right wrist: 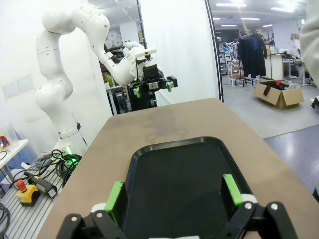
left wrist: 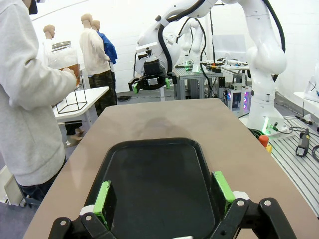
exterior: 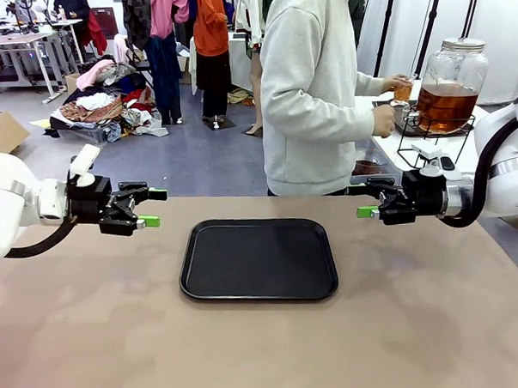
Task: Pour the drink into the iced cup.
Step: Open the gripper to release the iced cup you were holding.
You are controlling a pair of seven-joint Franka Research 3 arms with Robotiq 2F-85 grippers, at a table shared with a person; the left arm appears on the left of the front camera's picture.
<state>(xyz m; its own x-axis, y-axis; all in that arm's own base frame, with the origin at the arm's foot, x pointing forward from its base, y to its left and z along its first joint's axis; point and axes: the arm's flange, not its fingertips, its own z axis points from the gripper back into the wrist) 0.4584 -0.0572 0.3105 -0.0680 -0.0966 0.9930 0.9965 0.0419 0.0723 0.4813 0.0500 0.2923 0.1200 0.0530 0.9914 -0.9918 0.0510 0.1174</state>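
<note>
Roughly centred on the matte brown table (exterior: 93,339): one black rectangular tray (exterior: 258,259), rounded corners, raised rim, smooth dull surface. Two grippers, one per side, both hovering above the table and pointing inward at the tray. Left gripper (exterior: 153,208) released, green pads spread, gripping nothing; right gripper (exterior: 366,200) likewise released and gripping nothing. Across the table, one person in a pale grey sweatshirt (exterior: 310,89) stands at a white side table, holding one small clear cup (exterior: 402,90) near the jar. One large round clear glass jar (exterior: 449,82), metal lid, on a black wire stand; the drink (exterior: 445,105), translucent amber-brown, fills its lower half. No legible writing.
</note>
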